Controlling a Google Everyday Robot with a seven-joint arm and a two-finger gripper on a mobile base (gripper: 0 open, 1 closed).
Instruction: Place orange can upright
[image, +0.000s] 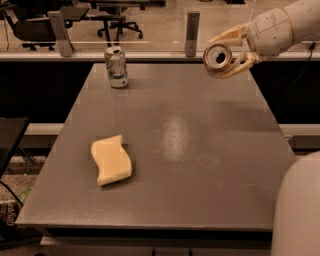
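I see my gripper (220, 57) up in the air at about 1 o'clock, over the far right part of the grey surface (200, 190). Its fingers (229, 36) are pinching the orange can (217, 56), one finger above it and one below. The can is not touching the surface. It lies on its side in the grip, with one round silver end facing me. The pale arm (280, 27) comes in from the top right corner.

At about 11 o'clock a white-and-green can (116, 67) stands upright near the far edge of the surface, well apart from the gripper. A yellow sponge (111, 160) lies flat at about 8 o'clock, nearer to me. A big pale rounded part of the robot (300, 210) fills the corner at 5 o'clock.
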